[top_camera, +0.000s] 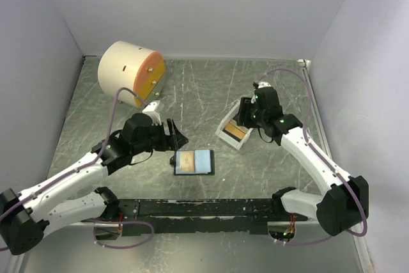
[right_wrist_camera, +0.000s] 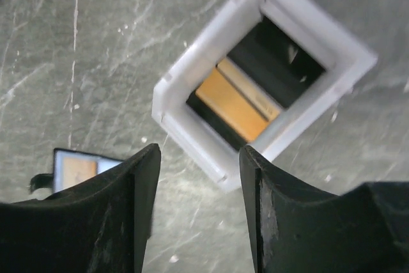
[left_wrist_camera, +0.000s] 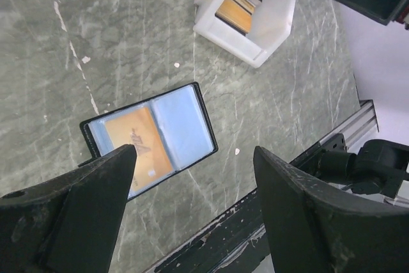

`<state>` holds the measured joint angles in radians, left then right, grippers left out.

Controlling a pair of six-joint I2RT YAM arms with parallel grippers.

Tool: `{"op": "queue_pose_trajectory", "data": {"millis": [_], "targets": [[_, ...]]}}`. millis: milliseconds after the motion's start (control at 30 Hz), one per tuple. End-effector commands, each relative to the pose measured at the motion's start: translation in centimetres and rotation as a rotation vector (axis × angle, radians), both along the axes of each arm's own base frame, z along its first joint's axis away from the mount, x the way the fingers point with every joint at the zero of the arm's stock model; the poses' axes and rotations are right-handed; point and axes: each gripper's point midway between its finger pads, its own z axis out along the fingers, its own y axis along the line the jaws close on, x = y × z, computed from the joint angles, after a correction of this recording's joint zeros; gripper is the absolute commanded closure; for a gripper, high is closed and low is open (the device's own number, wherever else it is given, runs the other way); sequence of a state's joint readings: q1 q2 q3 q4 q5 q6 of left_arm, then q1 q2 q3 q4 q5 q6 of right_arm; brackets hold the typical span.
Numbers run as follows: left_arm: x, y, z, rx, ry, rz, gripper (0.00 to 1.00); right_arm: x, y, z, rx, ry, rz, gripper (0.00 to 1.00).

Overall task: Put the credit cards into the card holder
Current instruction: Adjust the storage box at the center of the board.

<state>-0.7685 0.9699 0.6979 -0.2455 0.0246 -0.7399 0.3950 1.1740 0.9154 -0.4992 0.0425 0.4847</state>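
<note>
The black card holder (top_camera: 194,162) lies open on the table's near middle, an orange card (top_camera: 186,162) in its left pocket; it also shows in the left wrist view (left_wrist_camera: 185,129) with that orange card (left_wrist_camera: 136,142). The white tray (top_camera: 235,132) holds more credit cards, orange and tan (right_wrist_camera: 238,103), seen too in the left wrist view (left_wrist_camera: 234,12). My left gripper (top_camera: 174,140) is open and empty, hovering left of the holder (left_wrist_camera: 195,158). My right gripper (top_camera: 245,114) is open and empty above the tray (right_wrist_camera: 199,158).
A big cream cylinder with an orange face (top_camera: 131,71) stands at the back left. A black rail (top_camera: 204,208) runs along the near edge. Grey walls close in the left, back and right sides.
</note>
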Motion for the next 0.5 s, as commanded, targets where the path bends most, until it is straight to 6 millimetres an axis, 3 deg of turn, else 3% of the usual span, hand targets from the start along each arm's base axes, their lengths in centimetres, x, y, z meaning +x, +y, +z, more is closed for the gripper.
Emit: {"op": "queue_pose_trajectory", "data": {"millis": [0,133,267,333,467], "targets": [[0.4,2.1,2.5,0.031,-0.091,0.054,0.14,2.9,0.3,1.3,-0.243,-0.226,0.318,0.47],[-0.1,3.7,3.9,0.07,-0.13,0.071,0.13,4.4,1.3,-1.0,-0.368,-0.23,0.527,0.43],[-0.6,5.2,4.9,0.085,-0.16,0.098,0.12,6.2,0.0,-4.5,-0.538,-0.138,0.566,0.36],[-0.8,5.8,5.1,0.085,-0.17,0.11,0.12,6.8,0.1,-5.0,-0.582,-0.152,0.594,0.28],[-1.2,6.7,5.4,0.087,-0.188,0.129,0.11,6.8,0.6,-6.4,-0.682,-0.159,0.682,0.27]]}}
